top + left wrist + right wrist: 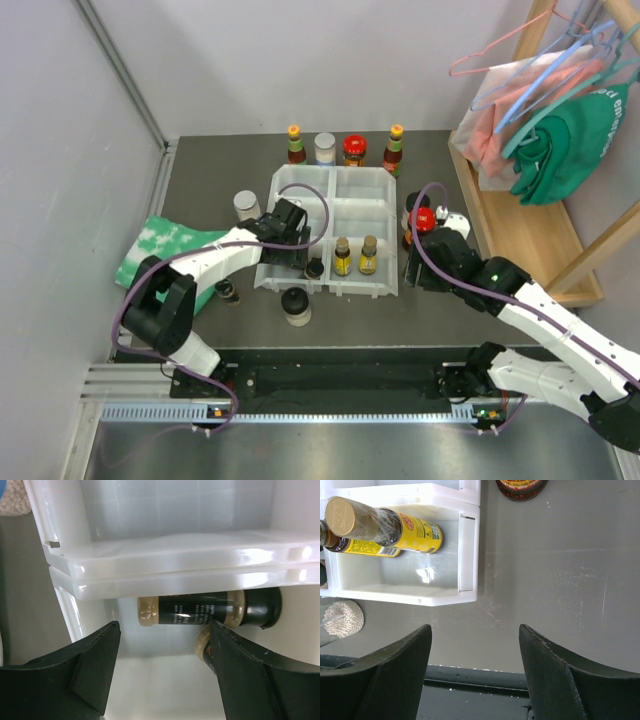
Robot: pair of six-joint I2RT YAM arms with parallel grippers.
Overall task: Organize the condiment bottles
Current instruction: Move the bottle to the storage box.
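My left gripper (290, 252) is open over the front-left compartment of the white tray (330, 180). In the left wrist view its jaws (165, 647) stand apart above the compartment floor. A tiny dark spice jar (200, 611) lies on its side there, and a second one (201, 642) is half hidden behind the right finger. My right gripper (413, 263) is open and empty over bare table (475, 640) right of the tray. Two yellow-labelled sauce bottles (343, 256) (369, 253) stand in the front-right compartment and also show in the right wrist view (395, 527).
Four bottles (294, 145) (325, 148) (354, 150) (395, 150) line the back. A red-lidded jar (423, 221) and a black-capped one (415, 203) stand right of the tray. A pale-lidded jar (246, 205), a small spice jar (228, 291) and another jar (297, 305) stand left and front. Green-white cloth (160, 245) lies left.
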